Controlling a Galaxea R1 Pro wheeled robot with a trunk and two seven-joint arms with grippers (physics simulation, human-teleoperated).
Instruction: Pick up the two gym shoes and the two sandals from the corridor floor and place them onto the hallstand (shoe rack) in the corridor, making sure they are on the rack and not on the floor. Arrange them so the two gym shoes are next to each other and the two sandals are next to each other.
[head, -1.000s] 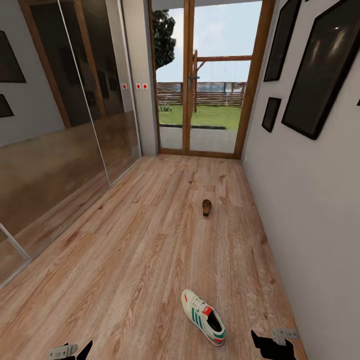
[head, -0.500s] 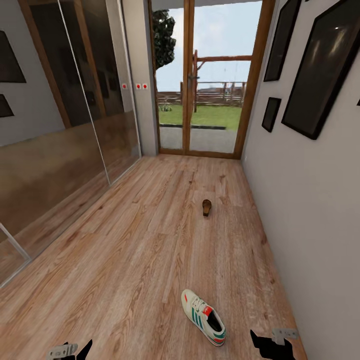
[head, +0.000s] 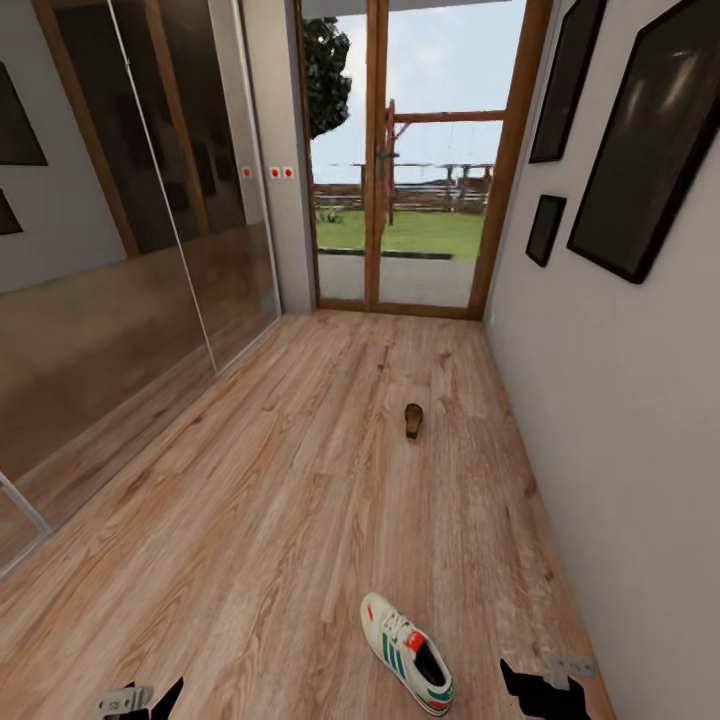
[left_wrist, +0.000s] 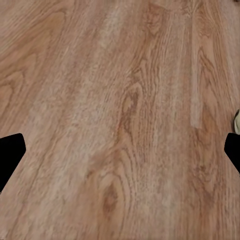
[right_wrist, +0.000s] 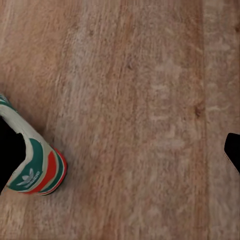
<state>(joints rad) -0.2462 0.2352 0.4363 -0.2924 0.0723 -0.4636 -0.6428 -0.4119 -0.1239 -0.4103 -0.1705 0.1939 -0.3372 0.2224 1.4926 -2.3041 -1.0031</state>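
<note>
One white gym shoe with green stripes and red accents lies on the wood-plank corridor floor, just ahead of me and to the right. Its heel sits beside one finger of my open right gripper, not between the fingers. A dark brown sandal lies farther down the corridor near the right wall. My left gripper hangs open over bare planks, a white sliver of the shoe at its side. The hallstand, the other gym shoe and the other sandal are out of view.
A mirrored sliding wardrobe runs along the left. The grey right wall carries dark picture frames. A glazed wooden door closes the corridor's far end. Both gripper tips, left and right, show at the head view's lower edge.
The whole head view has shifted slightly: the gym shoe and the sandal sit a little lower in the picture, so the camera has moved forward. Both grippers keep their pose.
</note>
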